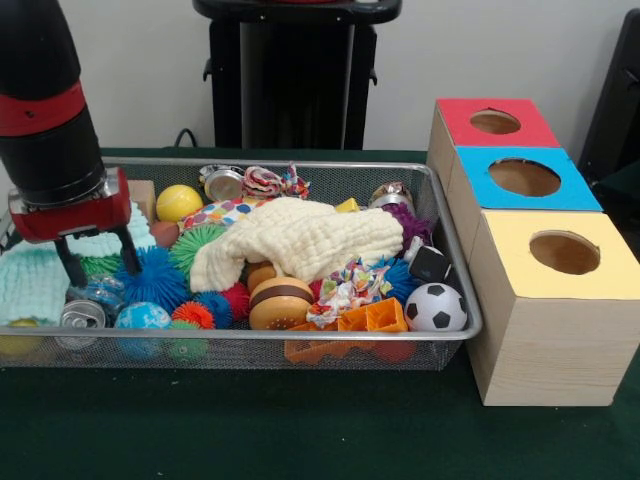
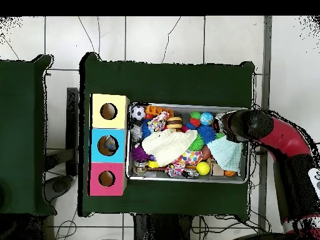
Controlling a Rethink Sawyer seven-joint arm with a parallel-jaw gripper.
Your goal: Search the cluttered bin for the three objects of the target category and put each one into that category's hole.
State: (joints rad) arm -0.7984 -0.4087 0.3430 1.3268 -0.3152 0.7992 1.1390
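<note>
A red and black arm hangs its gripper (image 1: 98, 257) over one end of a wire bin (image 1: 440, 215) full of toys; the two black fingers (image 1: 70, 262) are spread apart and hold nothing, poised just above a blue spiky ball (image 1: 155, 278) and a can (image 1: 80, 316), seemingly placed to probe this corner. Well away from the fingers, beyond the bin's opposite end, three boxes (image 1: 545, 330) sit on the green surface (image 1: 300, 430) with holes facing up to take sorted items. The target category cannot be told; a cream cloth (image 1: 310, 240) at mid-bin hides some toys.
</note>
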